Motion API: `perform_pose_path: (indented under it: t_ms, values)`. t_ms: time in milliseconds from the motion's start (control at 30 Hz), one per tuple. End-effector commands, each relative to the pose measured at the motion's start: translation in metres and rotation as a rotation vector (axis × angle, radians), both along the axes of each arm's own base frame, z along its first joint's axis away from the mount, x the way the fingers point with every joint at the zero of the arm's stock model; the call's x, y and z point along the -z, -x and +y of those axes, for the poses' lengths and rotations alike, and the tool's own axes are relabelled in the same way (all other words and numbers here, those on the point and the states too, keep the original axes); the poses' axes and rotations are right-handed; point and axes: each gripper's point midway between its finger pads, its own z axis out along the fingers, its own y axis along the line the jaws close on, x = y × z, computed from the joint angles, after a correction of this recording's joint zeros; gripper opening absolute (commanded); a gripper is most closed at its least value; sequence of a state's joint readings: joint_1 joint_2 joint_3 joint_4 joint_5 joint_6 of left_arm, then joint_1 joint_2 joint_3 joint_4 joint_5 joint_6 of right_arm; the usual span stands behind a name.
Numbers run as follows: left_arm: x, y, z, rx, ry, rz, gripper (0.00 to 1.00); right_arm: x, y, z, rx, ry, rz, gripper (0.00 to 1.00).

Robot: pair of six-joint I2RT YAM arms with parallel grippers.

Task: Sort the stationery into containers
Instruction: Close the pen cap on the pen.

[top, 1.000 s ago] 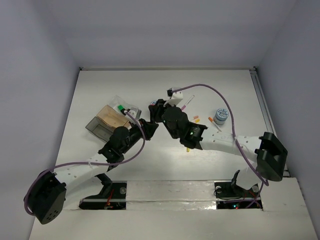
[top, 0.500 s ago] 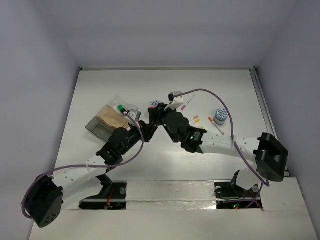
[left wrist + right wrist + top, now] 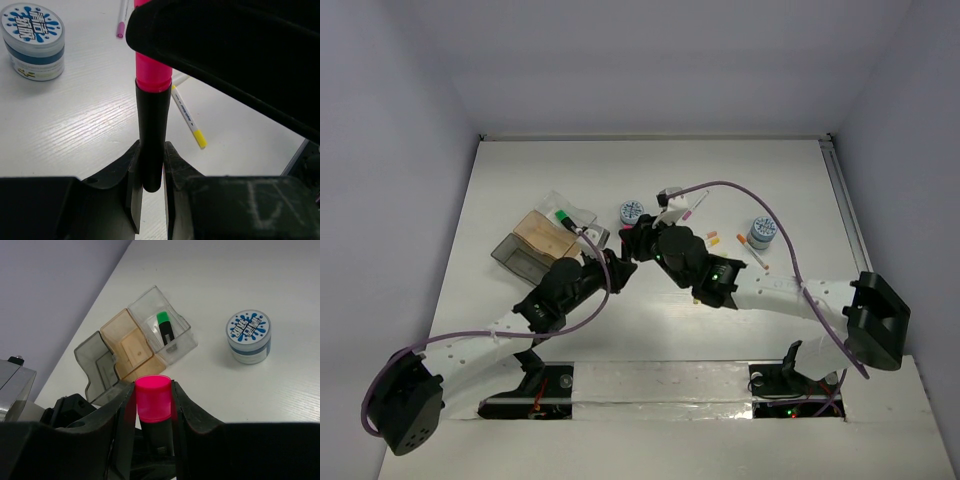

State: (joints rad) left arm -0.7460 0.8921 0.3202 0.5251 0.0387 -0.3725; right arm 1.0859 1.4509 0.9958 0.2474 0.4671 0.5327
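Observation:
A black marker with a pink cap (image 3: pixel 154 399) is held at both ends, above the table. My right gripper (image 3: pixel 154 407) is shut on the pink cap. My left gripper (image 3: pixel 150 172) is shut on the black barrel's (image 3: pixel 152 130) lower end. In the top view the two grippers meet at mid-table, left gripper (image 3: pixel 617 264), right gripper (image 3: pixel 638 243). The joined trays lie to the left: clear (image 3: pixel 181 342) with a green-capped marker (image 3: pixel 165 326) inside, tan (image 3: pixel 122 335), smoky grey (image 3: pixel 89 360).
A blue-white disc (image 3: pixel 632 211) sits just beyond the grippers, another disc (image 3: pixel 761 232) at the right. Thin white pens lie near it: an orange-tipped pen (image 3: pixel 710 238), a pink-tipped pen (image 3: pixel 696 204), and a yellow-tipped pen (image 3: pixel 189 119) under the grippers.
My right gripper has moved nearer with the marker, uncovering the disc. My left gripper has gone down a little and still grips the marker's barrel.

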Motion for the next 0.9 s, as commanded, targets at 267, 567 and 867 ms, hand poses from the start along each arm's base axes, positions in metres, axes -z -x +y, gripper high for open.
perform_pose_path:
  t_ms: [267,567,867]
  values:
    - [-0.134,-0.031,0.009,-0.142,0.273,-0.263,0.00,0.106,0.064,-0.017,-0.153,0.197,0.233,0.00]
    - [-0.169,-0.037,0.010,-0.156,0.277,-0.333,0.00,0.158,0.094,-0.029,-0.169,0.301,0.309,0.00]
    - [-0.192,-0.043,0.005,-0.161,0.308,-0.366,0.00,0.181,0.118,-0.022,-0.176,0.251,0.361,0.00]
